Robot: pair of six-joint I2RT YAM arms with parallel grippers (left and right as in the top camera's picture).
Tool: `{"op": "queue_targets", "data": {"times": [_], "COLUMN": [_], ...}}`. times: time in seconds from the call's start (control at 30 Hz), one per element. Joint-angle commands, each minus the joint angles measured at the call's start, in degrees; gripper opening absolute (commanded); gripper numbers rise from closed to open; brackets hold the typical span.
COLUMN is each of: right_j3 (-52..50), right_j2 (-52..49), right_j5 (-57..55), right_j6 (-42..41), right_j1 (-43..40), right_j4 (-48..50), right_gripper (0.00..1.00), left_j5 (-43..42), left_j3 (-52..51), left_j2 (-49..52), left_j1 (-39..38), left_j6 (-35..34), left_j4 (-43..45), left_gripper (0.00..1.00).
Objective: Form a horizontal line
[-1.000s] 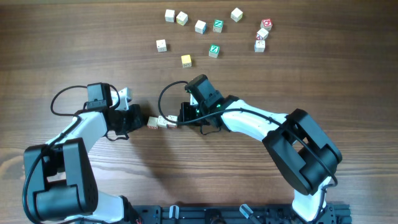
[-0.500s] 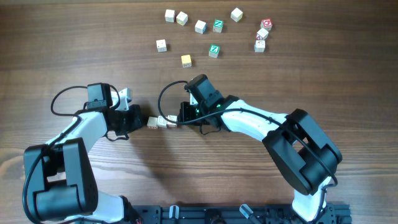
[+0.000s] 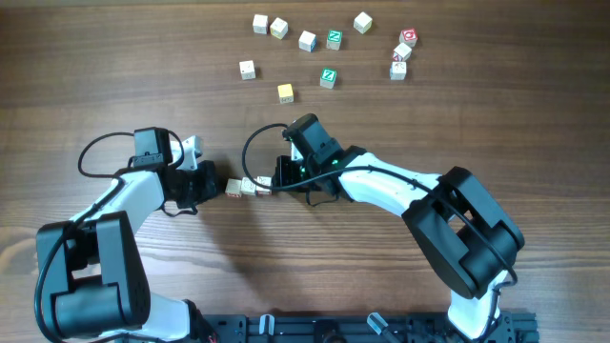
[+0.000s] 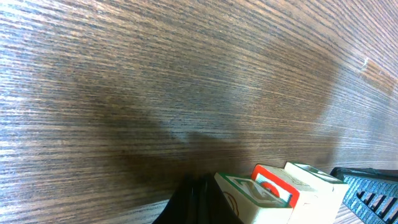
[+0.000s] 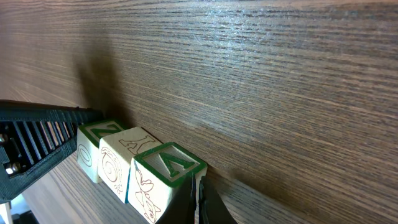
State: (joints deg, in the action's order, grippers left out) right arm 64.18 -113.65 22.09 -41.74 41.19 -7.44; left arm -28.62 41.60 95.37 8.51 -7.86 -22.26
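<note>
Two green-faced cubes [image 5: 121,168], right-wrist view.

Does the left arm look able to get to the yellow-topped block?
Probably yes: nothing stands between the left pincer and the yellow-topped block. The pincer is shut, though, beside the row of cubes.

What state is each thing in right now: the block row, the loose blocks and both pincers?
Row of three blocks, lying flat, touching side by side, between the pincers.
Left pincer, shut, at one end of the row.
Right pincer, shut, at the other end.
Loose blocks, scattered farther off, untouched.
</note>
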Motion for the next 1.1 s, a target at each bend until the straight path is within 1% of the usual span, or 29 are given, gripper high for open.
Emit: {"op": "queue_targets", "data": {"times": [0.0,0.43,0.57,0.77,1.07], "right_j3": [-0.13,-0.13,-0.13,-0.13,-0.13], "right_j2": [-0.96,-0.96,-0.96,-0.96,-0.96], "right_j5": [1.11,3.02,1.01,-0.72,-1.57], "right_j6": [1.07,-0.87,-1.99,-1.97,-1.90], "right_j1": [-0.13,-0.13,-0.13,-0.20,-0.31], "right_j4": [0.42,-0.37,-2.54,-2.69,-2.71], "right_gripper": [0.05,0.05,0.05,0.05,0.05], "left_j5": [0.17,0.15,0.15,0.20,0.20], "left_j3": [-0.59,-0.59,-0.59,-0.59,-0.57], "left_j2": [0.76,0.76,0.76,0.76,0.74], "left_j1": [-0.42,-0.42,-0.42,-0.42,-0.37], "left_j6": [-0.35,-0.37,-0.37,-0.33,-0.33], "left_j4": [-0.46,-1.09,-1.09,-0.98,2.23], "left_gripper": [0.04,0.04,0.04,0.04,0.04]}}
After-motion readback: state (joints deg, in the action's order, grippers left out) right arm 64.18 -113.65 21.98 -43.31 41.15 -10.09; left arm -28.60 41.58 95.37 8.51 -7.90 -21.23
